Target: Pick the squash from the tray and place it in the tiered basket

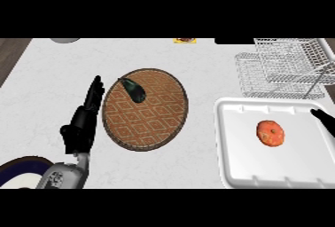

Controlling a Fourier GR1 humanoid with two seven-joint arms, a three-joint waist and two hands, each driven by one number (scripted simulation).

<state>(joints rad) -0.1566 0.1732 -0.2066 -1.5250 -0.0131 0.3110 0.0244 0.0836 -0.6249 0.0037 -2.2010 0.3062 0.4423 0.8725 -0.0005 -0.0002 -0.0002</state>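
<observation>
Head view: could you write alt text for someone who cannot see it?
A dark green vegetable lies on a round patterned placemat, with the robot's open left hand beside the placemat's left rim. To the right sit a wire tiered basket and a white tray holding an orange food item.

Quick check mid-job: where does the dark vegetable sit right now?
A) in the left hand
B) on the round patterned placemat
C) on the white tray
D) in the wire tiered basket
B: the vegetable lies on the round patterned placemat, near its upper left rim.
</observation>
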